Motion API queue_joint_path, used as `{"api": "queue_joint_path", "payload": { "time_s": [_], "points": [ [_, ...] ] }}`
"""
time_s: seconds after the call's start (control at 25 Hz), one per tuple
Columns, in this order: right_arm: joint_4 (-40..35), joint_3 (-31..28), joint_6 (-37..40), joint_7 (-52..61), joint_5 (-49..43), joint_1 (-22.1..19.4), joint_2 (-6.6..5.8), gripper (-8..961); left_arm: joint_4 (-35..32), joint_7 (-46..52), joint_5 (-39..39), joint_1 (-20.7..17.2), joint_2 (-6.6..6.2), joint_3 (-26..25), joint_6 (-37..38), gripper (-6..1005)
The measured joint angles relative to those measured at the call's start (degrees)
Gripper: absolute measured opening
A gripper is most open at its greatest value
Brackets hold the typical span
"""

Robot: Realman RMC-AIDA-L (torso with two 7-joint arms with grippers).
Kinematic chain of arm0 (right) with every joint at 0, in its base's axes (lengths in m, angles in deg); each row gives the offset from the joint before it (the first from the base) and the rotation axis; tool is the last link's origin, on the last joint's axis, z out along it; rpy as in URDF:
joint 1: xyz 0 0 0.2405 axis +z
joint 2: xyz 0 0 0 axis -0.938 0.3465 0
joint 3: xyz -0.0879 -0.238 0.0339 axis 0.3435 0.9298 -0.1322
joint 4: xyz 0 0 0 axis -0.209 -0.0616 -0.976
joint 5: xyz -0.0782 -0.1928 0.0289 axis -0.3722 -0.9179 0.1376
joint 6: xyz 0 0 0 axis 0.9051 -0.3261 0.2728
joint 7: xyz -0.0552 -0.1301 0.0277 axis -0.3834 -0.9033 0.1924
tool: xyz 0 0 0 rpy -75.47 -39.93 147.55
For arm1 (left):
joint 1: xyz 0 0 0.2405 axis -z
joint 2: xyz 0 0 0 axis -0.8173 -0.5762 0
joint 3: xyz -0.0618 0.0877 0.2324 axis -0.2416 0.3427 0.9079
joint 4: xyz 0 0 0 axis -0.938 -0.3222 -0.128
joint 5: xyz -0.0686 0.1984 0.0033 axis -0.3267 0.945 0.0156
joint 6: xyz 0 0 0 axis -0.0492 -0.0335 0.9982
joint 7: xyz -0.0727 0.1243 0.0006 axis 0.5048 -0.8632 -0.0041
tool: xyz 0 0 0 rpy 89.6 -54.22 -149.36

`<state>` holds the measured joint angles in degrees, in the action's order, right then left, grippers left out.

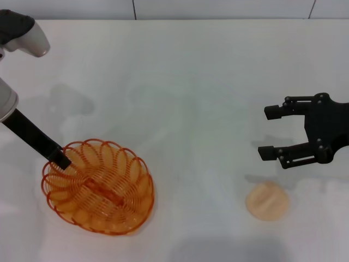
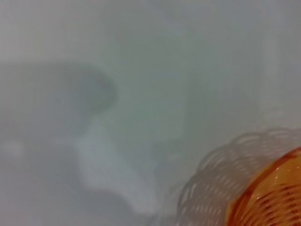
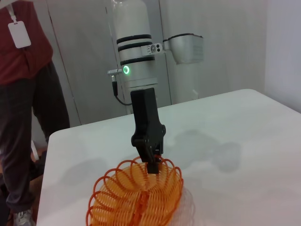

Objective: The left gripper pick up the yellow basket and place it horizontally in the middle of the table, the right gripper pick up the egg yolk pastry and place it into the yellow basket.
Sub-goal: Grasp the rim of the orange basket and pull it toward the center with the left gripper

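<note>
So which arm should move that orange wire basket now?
Probably the left: the left gripper already sits at the orange-yellow wire basket's looped rim, while the right gripper hangs open near the round tan pastry.

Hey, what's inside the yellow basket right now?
Nothing: only the yellow basket and its own wire base show. The left tool grips its rim. The egg yolk pastry lies apart on the table, near the right tool.
</note>
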<state>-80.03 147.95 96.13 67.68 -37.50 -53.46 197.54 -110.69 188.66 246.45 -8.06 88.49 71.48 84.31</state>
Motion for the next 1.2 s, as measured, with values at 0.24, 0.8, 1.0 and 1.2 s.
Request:
{"api": "queue_joint_path", "payload": {
  "time_s": [0.24, 0.8, 1.0, 1.2],
  "points": [
    [-0.2, -0.08, 0.0, 0.0, 0.0, 0.01, -0.01, 843, 0.12, 0.27, 0.11, 0.61, -0.29, -0.1, 0.07, 133],
    [0.1, -0.17, -0.59, 0.0, 0.05, 0.09, 0.0, 844, -0.63, 0.72, -2.17, 0.83, -0.06, -1.29, -0.79, 97],
    [0.26, -0.38, -0.71, 0.0, 0.25, 0.1, 0.0, 844, -1.8, 3.26, -4.77, 0.77, 0.34, -3.96, -1.5, 91],
    [0.27, -0.97, -0.7, -0.06, 0.6, 0.16, 0.0, 844, -2.0, 5.93, -8.0, 0.78, 0.88, -4.54, -3.29, 84]
  ]
}}
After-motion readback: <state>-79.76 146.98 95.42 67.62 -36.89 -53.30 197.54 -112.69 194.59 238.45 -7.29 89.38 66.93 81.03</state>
